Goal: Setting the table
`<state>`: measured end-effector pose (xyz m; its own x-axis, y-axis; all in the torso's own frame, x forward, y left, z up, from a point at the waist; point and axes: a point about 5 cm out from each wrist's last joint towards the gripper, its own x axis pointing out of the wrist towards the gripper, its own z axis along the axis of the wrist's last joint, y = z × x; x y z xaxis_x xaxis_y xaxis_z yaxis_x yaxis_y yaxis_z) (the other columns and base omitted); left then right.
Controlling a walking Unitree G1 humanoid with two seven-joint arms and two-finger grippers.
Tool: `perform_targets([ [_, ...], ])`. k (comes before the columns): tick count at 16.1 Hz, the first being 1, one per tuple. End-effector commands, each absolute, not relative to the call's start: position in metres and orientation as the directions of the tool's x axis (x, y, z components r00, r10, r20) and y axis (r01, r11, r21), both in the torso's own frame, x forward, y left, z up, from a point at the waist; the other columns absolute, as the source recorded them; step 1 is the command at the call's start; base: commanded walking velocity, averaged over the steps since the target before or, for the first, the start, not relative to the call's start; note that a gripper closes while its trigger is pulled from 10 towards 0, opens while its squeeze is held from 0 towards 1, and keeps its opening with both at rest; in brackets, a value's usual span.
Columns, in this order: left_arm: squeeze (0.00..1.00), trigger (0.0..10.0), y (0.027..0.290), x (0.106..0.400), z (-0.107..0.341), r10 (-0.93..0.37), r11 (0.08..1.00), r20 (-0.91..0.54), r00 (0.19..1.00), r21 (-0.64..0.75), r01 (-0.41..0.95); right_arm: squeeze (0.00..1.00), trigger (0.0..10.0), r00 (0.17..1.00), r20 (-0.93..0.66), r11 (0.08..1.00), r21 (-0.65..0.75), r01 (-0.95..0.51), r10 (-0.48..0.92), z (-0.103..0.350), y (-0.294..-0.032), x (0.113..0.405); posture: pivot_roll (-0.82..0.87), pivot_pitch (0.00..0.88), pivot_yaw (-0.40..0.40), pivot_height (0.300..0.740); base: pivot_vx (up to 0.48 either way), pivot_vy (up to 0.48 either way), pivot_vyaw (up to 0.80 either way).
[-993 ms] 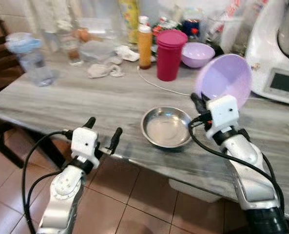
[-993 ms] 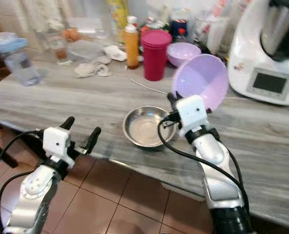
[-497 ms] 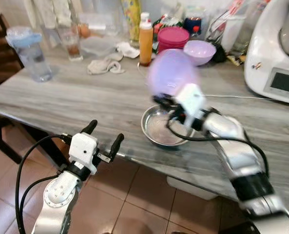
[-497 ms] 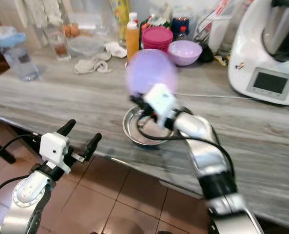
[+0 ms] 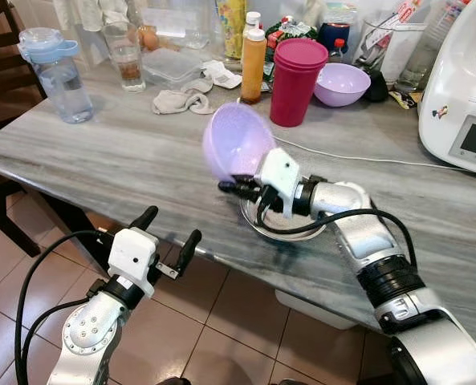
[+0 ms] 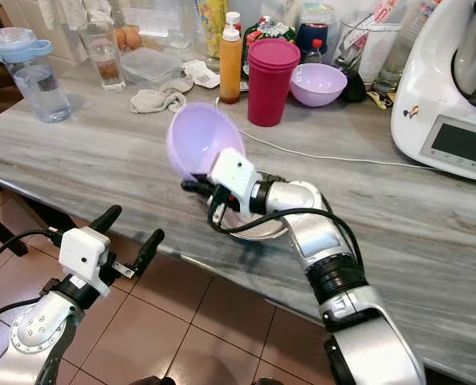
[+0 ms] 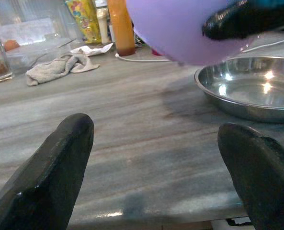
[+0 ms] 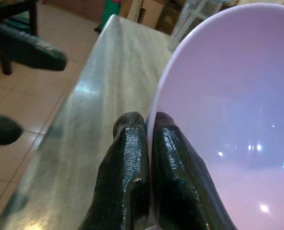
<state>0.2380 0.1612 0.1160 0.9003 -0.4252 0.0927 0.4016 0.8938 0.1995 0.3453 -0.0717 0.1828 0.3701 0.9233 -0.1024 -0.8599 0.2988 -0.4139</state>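
Observation:
My right gripper (image 5: 231,187) is shut on the rim of a lilac plastic bowl (image 5: 236,141), held tilted on its side above the grey table (image 5: 101,156). In the right wrist view both fingers (image 8: 132,182) pinch the bowl's rim (image 8: 228,120). Right beneath my right forearm sits a shallow steel dish (image 6: 258,226) near the table's front edge; the left wrist view shows the dish (image 7: 247,91) under the lilac bowl (image 7: 189,28). My left gripper (image 5: 167,234) hangs open just in front of the front edge, over the tiled floor.
At the back stand a second lilac bowl (image 5: 341,83), a magenta tumbler (image 5: 294,82), an orange bottle (image 5: 253,66), a water jug (image 5: 57,76), a glass (image 5: 128,56), a crumpled cloth (image 5: 179,100) and a white kitchen machine (image 5: 466,96). A white cable (image 5: 358,158) crosses the table.
My right arm has swung the lilac bowl leftward from beside the kitchen machine, past the steel dish, and lowered it. The camera has shifted too. The left gripper stays open.

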Motion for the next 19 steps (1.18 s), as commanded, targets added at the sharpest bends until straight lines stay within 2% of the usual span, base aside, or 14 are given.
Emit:
perform_targets([
  [1,0.00,10.0,0.160,0.237,0.118,-0.428,0.893,0.095,0.899,0.195,0.405,0.00,10.0,0.340,-0.102,0.263,-0.445,-0.856,0.935,0.189,-0.068,0.346,-0.08,0.141,-0.023,0.740,0.000,0.000,0.00],
  [7,0.00,10.0,0.156,0.240,0.118,-0.432,0.895,0.090,0.898,0.167,0.414,0.00,10.0,0.299,-0.171,0.177,-0.506,-0.844,0.939,0.179,-0.068,0.350,-0.08,0.148,-0.010,0.740,0.000,0.000,0.00],
  [10,0.00,10.0,0.155,0.240,0.119,-0.436,0.895,0.089,0.896,0.150,0.421,0.00,10.0,0.319,-0.212,0.158,-0.547,-0.822,0.924,0.178,-0.070,0.357,-0.07,0.153,-0.007,0.740,0.000,0.000,0.00],
  [14,0.00,10.0,0.144,0.234,0.121,-0.524,0.851,0.097,0.846,0.093,0.517,0.00,10.0,0.374,-0.241,0.163,-0.605,-0.780,0.895,0.175,-0.071,0.363,-0.06,0.153,-0.007,0.740,0.000,0.000,0.00],
  [19,0.00,10.0,0.144,0.231,0.121,-0.525,0.851,0.086,0.847,0.093,0.518,0.00,10.0,0.395,-0.258,0.157,-0.629,-0.762,0.882,0.178,-0.063,0.368,-0.04,0.158,-0.014,0.740,0.000,0.000,0.00],
])
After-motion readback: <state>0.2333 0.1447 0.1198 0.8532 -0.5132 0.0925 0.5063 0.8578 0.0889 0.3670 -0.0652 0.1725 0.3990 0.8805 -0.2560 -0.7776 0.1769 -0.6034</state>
